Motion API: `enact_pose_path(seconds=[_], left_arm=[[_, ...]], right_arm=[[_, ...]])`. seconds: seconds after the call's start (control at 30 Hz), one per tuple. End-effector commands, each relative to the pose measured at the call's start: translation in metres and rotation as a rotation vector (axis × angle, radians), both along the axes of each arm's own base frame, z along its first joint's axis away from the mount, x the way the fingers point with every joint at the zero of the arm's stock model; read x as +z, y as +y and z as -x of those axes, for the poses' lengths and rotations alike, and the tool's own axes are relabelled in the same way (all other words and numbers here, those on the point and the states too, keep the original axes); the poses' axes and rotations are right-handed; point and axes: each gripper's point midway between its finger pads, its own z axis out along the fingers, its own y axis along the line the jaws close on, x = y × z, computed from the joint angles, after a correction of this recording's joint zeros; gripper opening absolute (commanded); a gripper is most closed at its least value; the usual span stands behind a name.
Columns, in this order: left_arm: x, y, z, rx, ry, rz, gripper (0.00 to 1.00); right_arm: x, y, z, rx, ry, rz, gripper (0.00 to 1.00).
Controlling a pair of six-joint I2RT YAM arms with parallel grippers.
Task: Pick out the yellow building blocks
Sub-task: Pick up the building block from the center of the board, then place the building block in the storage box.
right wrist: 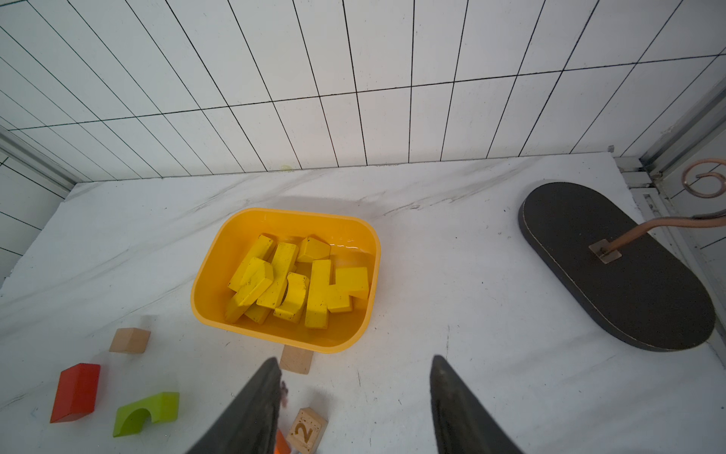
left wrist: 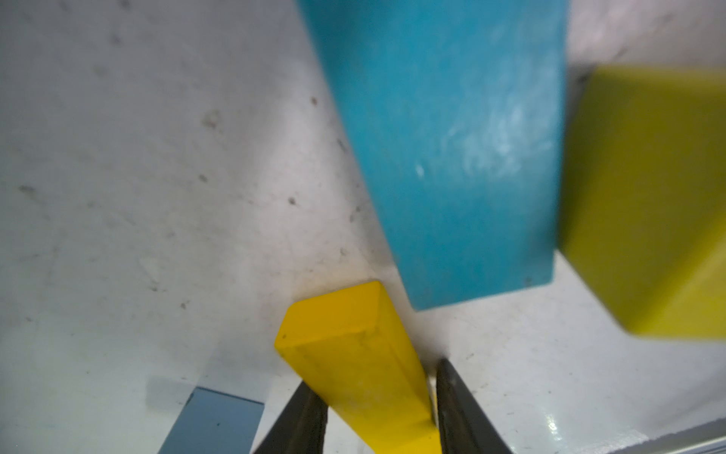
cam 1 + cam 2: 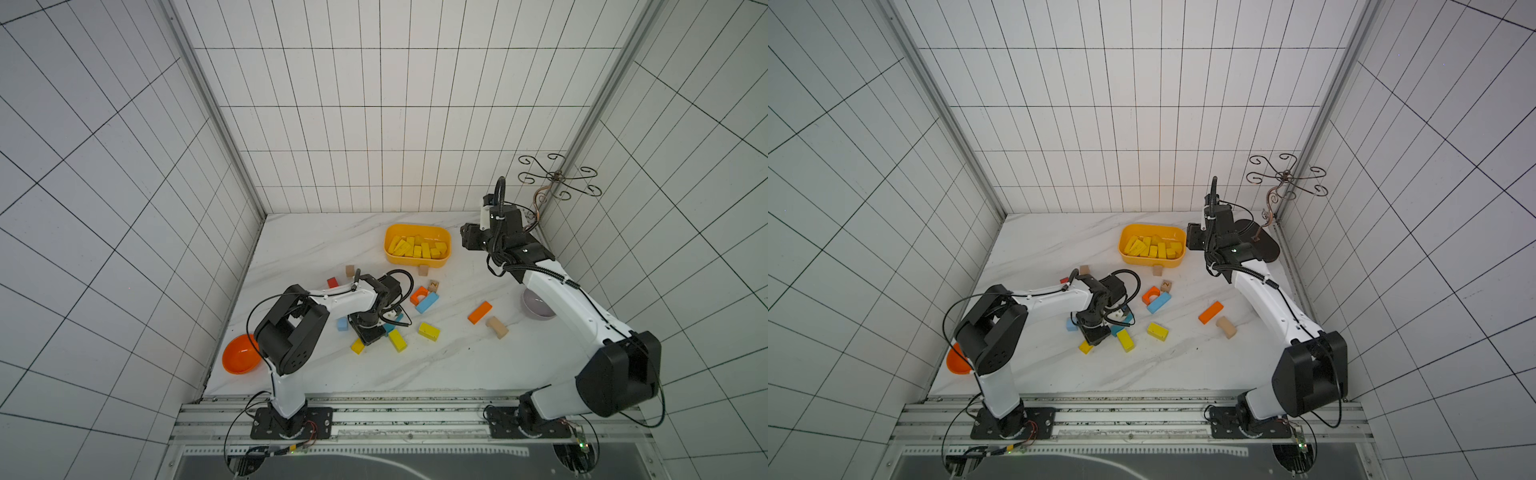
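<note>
Tub (image 1: 198, 291) of yellow-orange plastic at the back of the surface (image 3: 415, 374) holds most of the yellow building blocks (image 1: 283, 283), heaped together inside it. Three more yellow pieces lie out front among the other colours. The left gripper (image 2: 377, 373) is down at the surface, and in the left wrist view its fingers (image 2: 298, 416) stand open on either side of a short yellow block (image 2: 353, 353), which rests on the surface. A teal block (image 2: 451, 157) lies just beyond that block, and a yellow bar (image 3: 397, 340) lies just beside the teal one. A third yellow brick (image 3: 429, 331) sits apart from them, toward the right arm. The right gripper (image 1: 353, 358) hangs above the surface near the tub with its jaws apart and nothing between them. An orange bar (image 3: 479, 312) and an orange arch (image 3: 419, 294) lie loose on the surface, and an orange bowl (image 3: 240, 354) sits by the left arm.
</note>
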Motion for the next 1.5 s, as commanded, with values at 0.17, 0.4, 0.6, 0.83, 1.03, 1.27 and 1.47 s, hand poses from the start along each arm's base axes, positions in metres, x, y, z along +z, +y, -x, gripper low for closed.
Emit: enact_pose_path(seconds=[0.17, 0.4, 0.6, 0.83, 1.03, 1.27, 1.47], left_arm=[[-0.008, 0.013, 0.001, -0.016, -0.022, -0.04, 0.23], [0.006, 0.012, -0.003, -0.044, -0.049, -0.027, 0.11], [0.056, -0.01, -0.038, -0.025, -0.143, 0.077, 0.11], [0.127, -0.054, -0.118, 0.022, -0.309, 0.232, 0.11], [0.16, -0.084, -0.187, 0.04, -0.427, 0.323, 0.11], [0.154, -0.087, -0.27, 0.117, -0.553, 0.39, 0.11], [0.146, -0.09, -0.317, 0.159, -0.656, 0.486, 0.11]], right_arm=[[-0.011, -0.001, 0.007, 0.008, 0.013, -0.009, 0.6], [-0.002, -0.002, 0.01, 0.009, -0.003, -0.018, 0.6], [0.006, -0.005, 0.018, 0.005, -0.012, -0.016, 0.6], [0.002, -0.005, 0.039, 0.025, 0.009, -0.044, 0.59], [-0.008, -0.013, 0.066, 0.022, 0.031, -0.045, 0.59], [-0.034, -0.02, 0.096, 0.025, 0.084, -0.052, 0.59], [-0.048, -0.026, 0.113, 0.006, 0.122, -0.044, 0.59]])
